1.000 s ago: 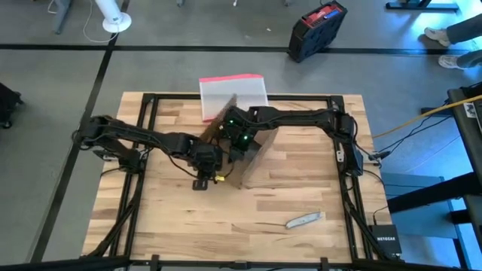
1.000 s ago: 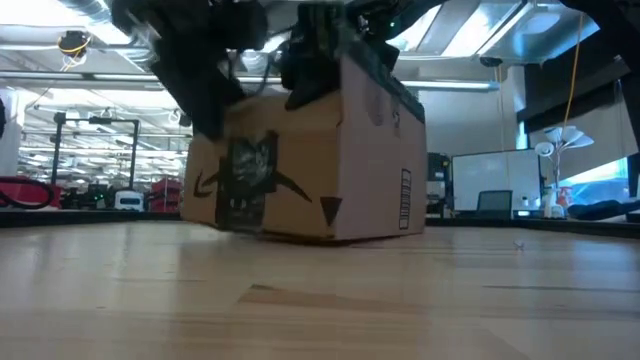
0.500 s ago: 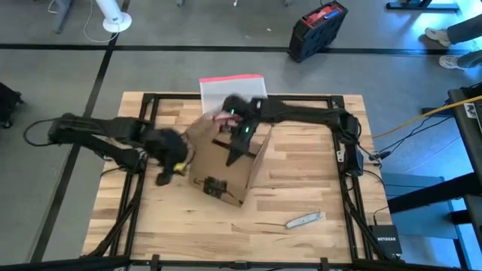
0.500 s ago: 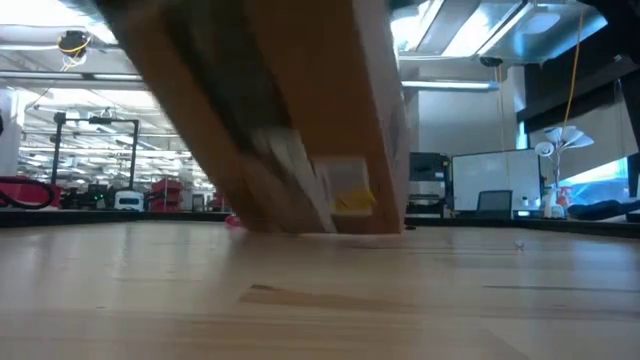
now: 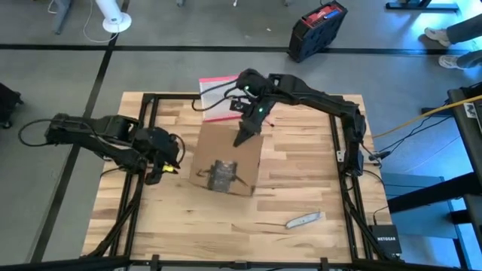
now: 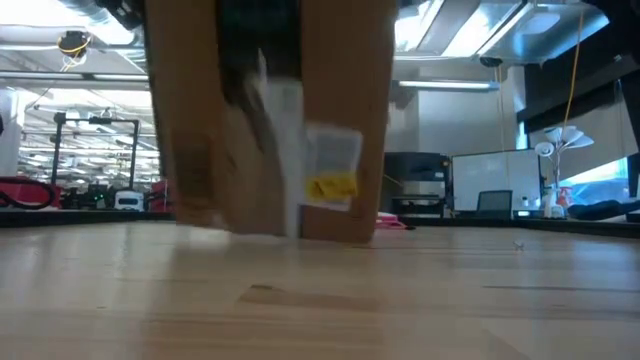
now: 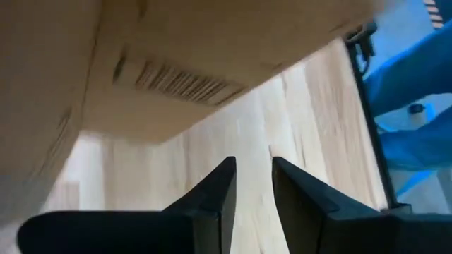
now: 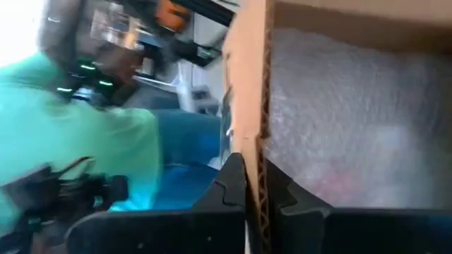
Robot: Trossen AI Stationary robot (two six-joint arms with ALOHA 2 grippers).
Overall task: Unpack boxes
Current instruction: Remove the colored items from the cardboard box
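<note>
The brown cardboard box (image 5: 226,156) sits mid-table, a broad face with a strip of black tape (image 5: 222,175) turned up. In the low view the box (image 6: 270,120) shows a white and yellow label (image 6: 330,172), and its lower edge is on the wood. My right gripper (image 5: 245,137) is at the box's far edge, shut on cardboard. My left gripper (image 5: 162,165) hangs left of the box, open by a narrow gap and holding nothing. In the left wrist view the box (image 7: 176,42) with its barcode (image 7: 176,81) overhangs the fingers. My right gripper pinches a cardboard wall edge (image 8: 258,155) at the box's far side (image 5: 239,129), one finger inside the box and one outside. It comes from above, slanting in from the far side. The box's lower edge (image 6: 280,232) is on the table.
A clear pouch with a pink-red edge (image 5: 218,90) lies at the table's far edge, behind the right arm. A small grey object (image 5: 303,220) lies near the right front. A black and red case (image 5: 316,28) stands on the floor beyond. Bubble wrap (image 8: 353,127) shows inside the box.
My left gripper has drawn away from the box toward the table's left edge. The box, which stood tilted between both grippers, has turned over in the right gripper's hold, so its taped face now looks up.
</note>
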